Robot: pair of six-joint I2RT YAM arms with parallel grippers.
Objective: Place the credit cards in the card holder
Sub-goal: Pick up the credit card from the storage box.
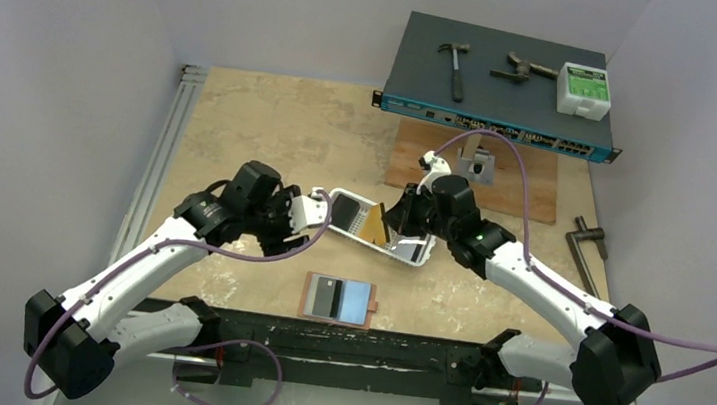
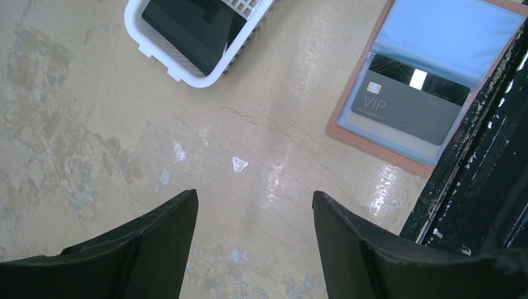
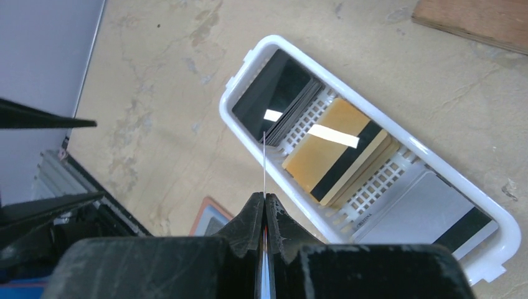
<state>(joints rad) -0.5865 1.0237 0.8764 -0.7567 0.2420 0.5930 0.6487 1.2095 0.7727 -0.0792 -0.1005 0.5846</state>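
Orange-yellow card (image 1: pixel 373 224) stands upright in your right gripper (image 3: pixel 264 198), pinched tight above the tray (image 2: pixel 193 80); your left gripper (image 2: pixel 255 198) hangs wide, empty.

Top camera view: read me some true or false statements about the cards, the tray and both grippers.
1. The right gripper is shut on a yellow card. True.
2. The left gripper grips a card. False: it is open and empty.
3. The card holder lies closed. False: it lies open with a dark card inside.
4. The white tray holds black cards, yellow cards and grey cards. True.
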